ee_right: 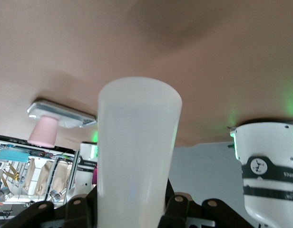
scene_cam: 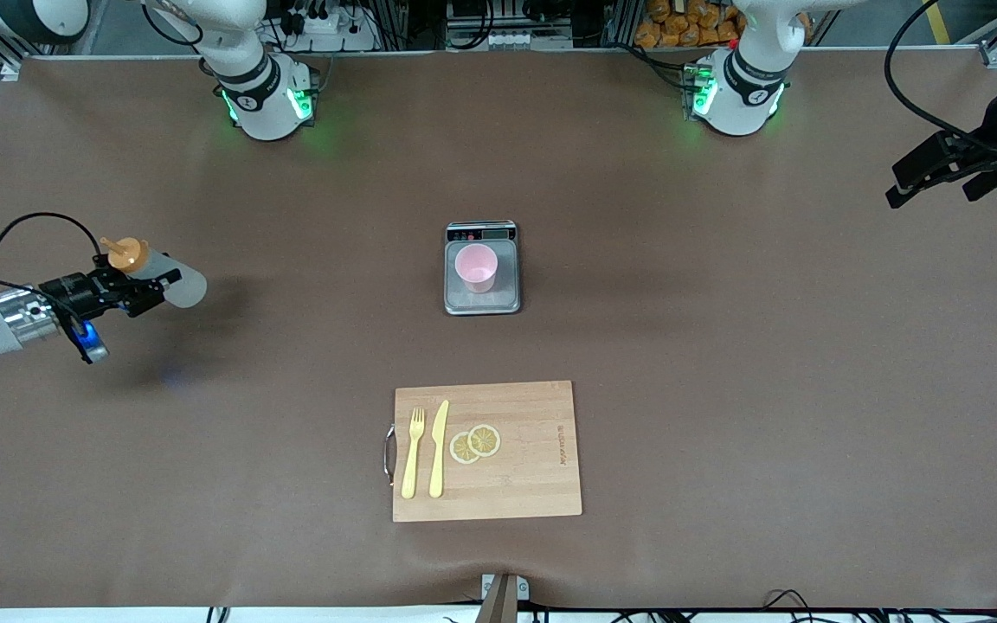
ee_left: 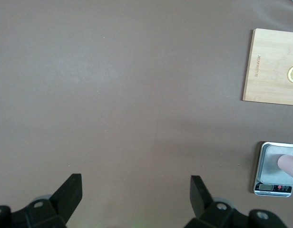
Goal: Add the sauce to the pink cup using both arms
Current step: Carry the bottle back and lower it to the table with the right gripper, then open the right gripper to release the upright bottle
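The pink cup (scene_cam: 475, 266) stands upright on a grey scale (scene_cam: 503, 298) at the table's middle. My right gripper (scene_cam: 148, 281) is shut on the sauce bottle (scene_cam: 176, 284), a whitish bottle with an orange cap (scene_cam: 126, 253), and holds it tilted in the air over the right arm's end of the table. In the right wrist view the bottle's body (ee_right: 137, 156) fills the space between the fingers (ee_right: 177, 209), with the cup (ee_right: 42, 132) and scale (ee_right: 61, 114) farther off. My left gripper (scene_cam: 935, 186) (ee_left: 135, 197) is open and empty over the left arm's end; its view shows the cup (ee_left: 289, 164) on the scale (ee_left: 270, 159).
A wooden cutting board (scene_cam: 533, 484) lies nearer the front camera than the scale, with a yellow fork (scene_cam: 413, 452), a yellow knife (scene_cam: 439, 448) and two lemon slices (scene_cam: 475, 443) on it. The board also shows in the left wrist view (ee_left: 275, 66).
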`<state>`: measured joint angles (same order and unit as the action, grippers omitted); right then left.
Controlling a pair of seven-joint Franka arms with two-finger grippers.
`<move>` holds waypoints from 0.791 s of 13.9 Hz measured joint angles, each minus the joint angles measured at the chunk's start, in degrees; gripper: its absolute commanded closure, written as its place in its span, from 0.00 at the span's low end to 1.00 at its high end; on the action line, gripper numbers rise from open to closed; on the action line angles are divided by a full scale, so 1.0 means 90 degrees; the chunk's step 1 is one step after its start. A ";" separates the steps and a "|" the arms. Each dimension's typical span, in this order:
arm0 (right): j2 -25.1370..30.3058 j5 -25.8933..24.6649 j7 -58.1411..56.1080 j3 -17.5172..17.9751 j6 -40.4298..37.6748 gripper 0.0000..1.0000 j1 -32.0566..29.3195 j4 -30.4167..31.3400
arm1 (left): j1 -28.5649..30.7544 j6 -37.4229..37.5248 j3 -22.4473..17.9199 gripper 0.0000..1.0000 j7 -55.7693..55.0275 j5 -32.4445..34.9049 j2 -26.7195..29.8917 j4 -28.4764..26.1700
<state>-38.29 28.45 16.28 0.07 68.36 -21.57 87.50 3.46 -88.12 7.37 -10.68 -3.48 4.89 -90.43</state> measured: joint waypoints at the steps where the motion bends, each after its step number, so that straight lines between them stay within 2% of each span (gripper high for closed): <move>1: -0.0070 -0.0032 0.0000 0.0005 0.0226 0.54 0.0000 -0.0024 | 0.0000 0.0000 0.0000 0.00 0.0000 0.0000 0.0000 -0.0006; 5: -0.0369 -0.0221 -0.0028 -0.0005 0.0840 0.54 -0.0042 -0.0055 | 0.0000 0.0000 -0.0001 0.00 0.0000 0.0000 0.0052 -0.0055; 11: -0.0883 -0.0266 -0.0114 -0.0007 0.0857 0.48 -0.0104 -0.0058 | 0.0000 0.0000 -0.0005 0.00 0.0071 0.0063 0.0180 -0.0146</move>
<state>-46.23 26.05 15.25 0.00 76.07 -22.51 86.98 3.46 -88.12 7.33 -10.03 -2.92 6.51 -91.74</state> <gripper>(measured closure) 0.515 0.000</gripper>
